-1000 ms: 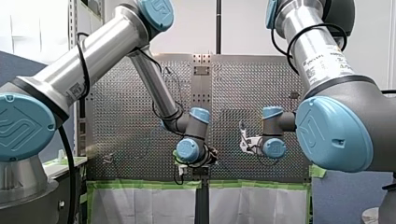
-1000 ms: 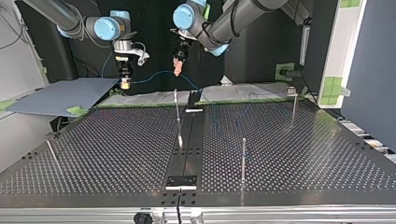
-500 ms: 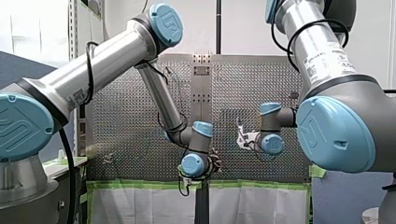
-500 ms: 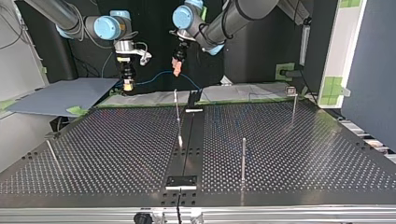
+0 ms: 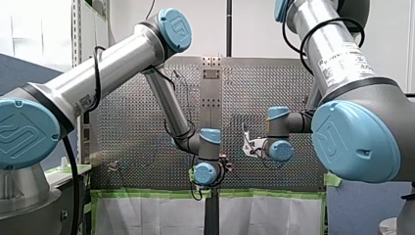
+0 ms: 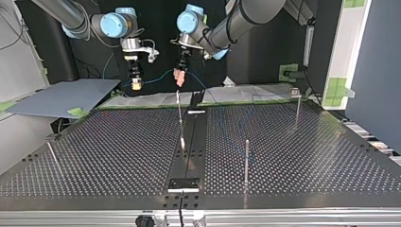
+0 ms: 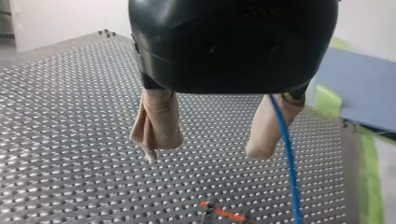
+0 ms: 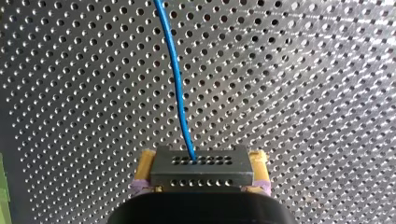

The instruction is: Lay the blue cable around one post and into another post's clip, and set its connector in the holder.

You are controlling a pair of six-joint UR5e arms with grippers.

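Perforated table, blue cable partly hidden

A thin metal post at the top view's centre and a second post at lower right obstruct; the black perforated table between them leaves passage.

- Left arm: silver tubes, light-blue joint caps with a swirly logo, black cable running along it, small white sticker.
- Right arm: same silver and blue deal, loopy black cable, white label with print.
- Left gripper: rounded black shell, wrinkly beige pads.
- Right gripper: black body, yellow pads, purplish at the base.
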